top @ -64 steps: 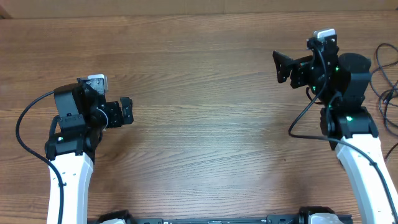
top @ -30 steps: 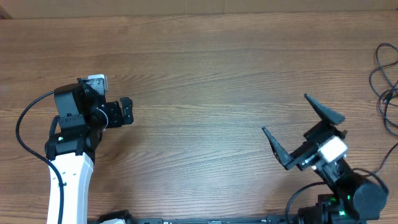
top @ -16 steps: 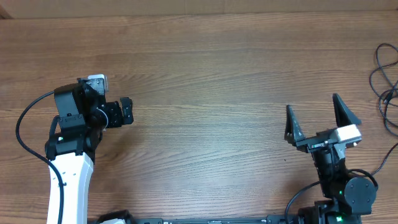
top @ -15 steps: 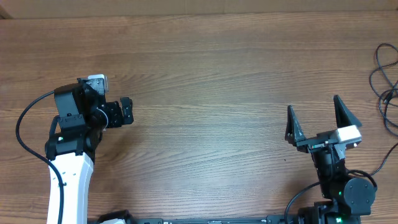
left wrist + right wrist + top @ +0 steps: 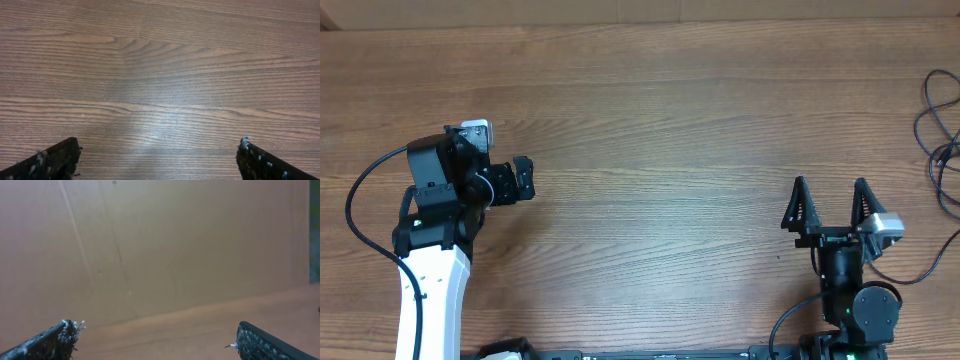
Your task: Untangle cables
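Right gripper (image 5: 830,192) is drawn back to the near worktop (image 5: 660,120) edge, fingers (image 5: 799,205) wide, nothing held; left gripper (image 5: 524,180) unmoved, wide; cables (image 5: 932,125) are seen far right.

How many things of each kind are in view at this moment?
Robot arms: 2 (left arm, right arm)
Cables: 1 loose tangle at the overhead view's right edge; separate strands cannot be counted
Total: 3
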